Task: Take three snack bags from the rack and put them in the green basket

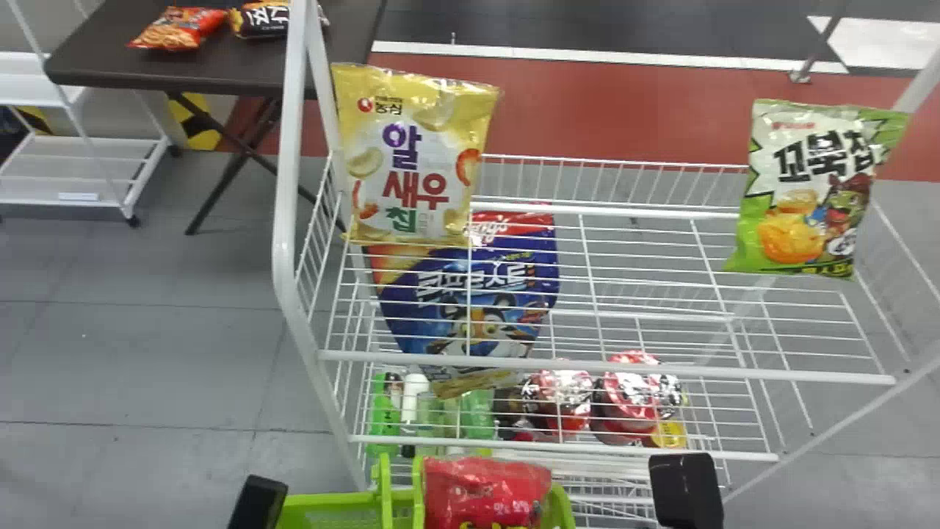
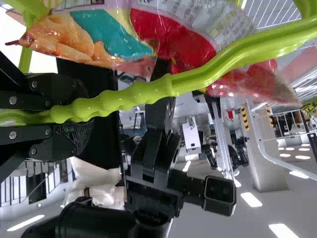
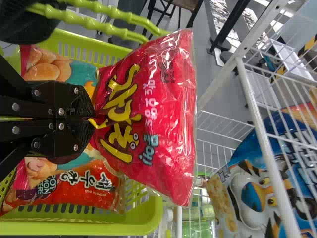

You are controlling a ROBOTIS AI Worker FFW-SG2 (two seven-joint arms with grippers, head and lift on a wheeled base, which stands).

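The rack held two snack bags higher up, one blue bag at left and at least two red containers below; one table, far left, carried two packets; one green basket, near, contained at least two bags under one red bag

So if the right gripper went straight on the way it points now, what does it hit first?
Past the red bag in the right gripper itself, probably the white rack. Depth is unclear, though; the green basket's rim might come first.
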